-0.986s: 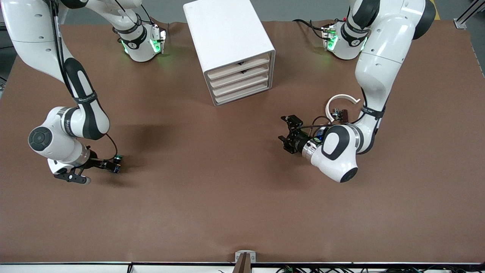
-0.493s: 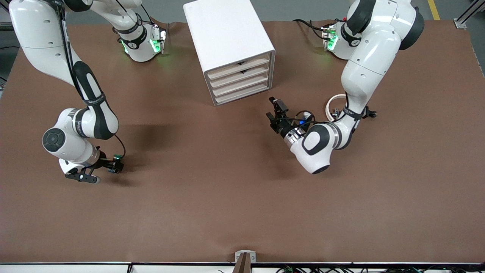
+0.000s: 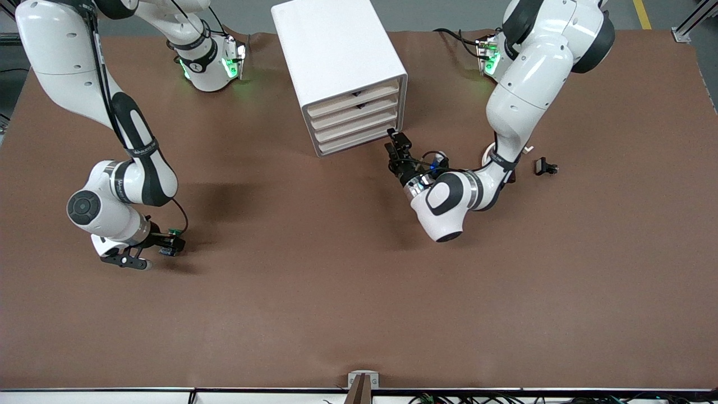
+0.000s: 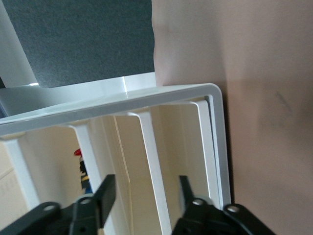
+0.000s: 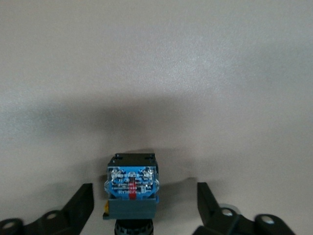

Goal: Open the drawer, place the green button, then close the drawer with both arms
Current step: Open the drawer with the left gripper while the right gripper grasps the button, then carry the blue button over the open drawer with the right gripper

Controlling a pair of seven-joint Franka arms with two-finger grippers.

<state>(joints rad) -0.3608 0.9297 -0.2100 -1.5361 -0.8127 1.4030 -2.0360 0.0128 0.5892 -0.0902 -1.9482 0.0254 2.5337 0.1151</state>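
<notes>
The white cabinet (image 3: 336, 50) stands at the table's back, with the drawer (image 3: 356, 140) shut as the lowest of its four cream fronts. My left gripper (image 3: 396, 145) is open, just in front of the drawer's end toward the left arm. In the left wrist view, the left gripper (image 4: 145, 193) faces the lower fronts, and the drawer (image 4: 177, 142) is the one beside the table. The button (image 3: 174, 235) lies on the table toward the right arm's end. My right gripper (image 3: 167, 245) is low and open around it. In the right wrist view, the button (image 5: 132, 188) lies between the right gripper's (image 5: 145, 205) spread fingers, clear of both.
A small black piece (image 3: 545, 166) lies on the table near the left arm. A white arc (image 3: 487, 152) shows partly from under that arm. The brown table (image 3: 359, 292) reaches toward the front camera.
The left arm has swung toward the cabinet, bringing its gripper from over the open table up to the lowest drawer's front. The right arm shifted slightly; the button stayed in place.
</notes>
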